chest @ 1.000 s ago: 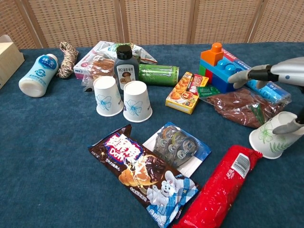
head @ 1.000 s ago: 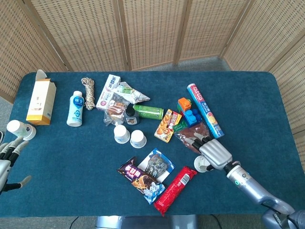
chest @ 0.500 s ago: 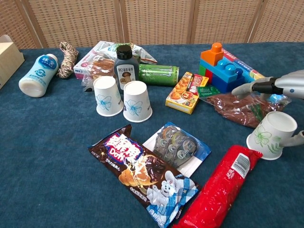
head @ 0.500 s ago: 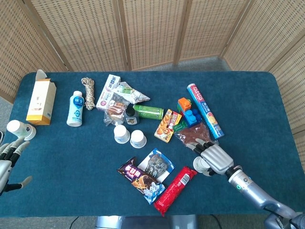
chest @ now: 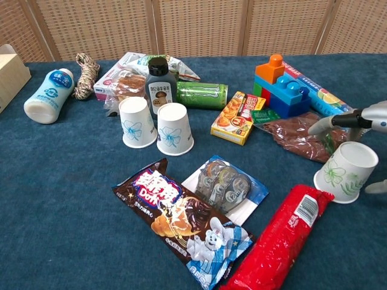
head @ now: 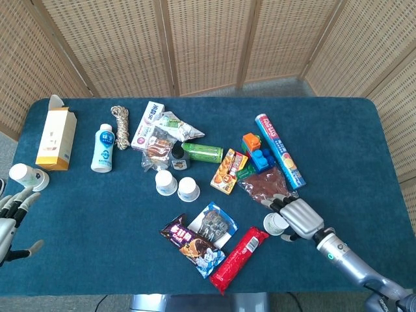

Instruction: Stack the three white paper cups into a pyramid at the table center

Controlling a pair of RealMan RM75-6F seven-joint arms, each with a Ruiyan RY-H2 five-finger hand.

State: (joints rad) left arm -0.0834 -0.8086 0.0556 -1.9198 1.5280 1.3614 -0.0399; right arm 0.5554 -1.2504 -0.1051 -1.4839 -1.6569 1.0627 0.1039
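Two white paper cups (head: 166, 182) (head: 188, 189) stand upside down side by side near the table's middle; the chest view shows them too (chest: 136, 122) (chest: 175, 128). The third cup (head: 275, 223) (chest: 344, 172) is upside down at the right, beside the red packet. My right hand (head: 299, 218) (chest: 370, 115) sits just right of this cup, with its fingers (chest: 338, 121) spread above the cup and its thumb (chest: 376, 187) apart from the cup's side. It holds nothing. My left hand (head: 10, 218) hangs off the table's left edge, fingers apart and empty.
A red snack packet (chest: 281, 238) lies just left of the third cup, and a brown bag (chest: 302, 136) lies behind it. A chocolate wrapper (chest: 181, 217) and a tape pack (chest: 227, 181) lie in front of the two cups. Building blocks (chest: 278, 87), boxes and bottles crowd the back.
My right hand has let go of the third cup and drawn back to the right. The cup now stands on the table beside the red packet. The left hand barely moved.
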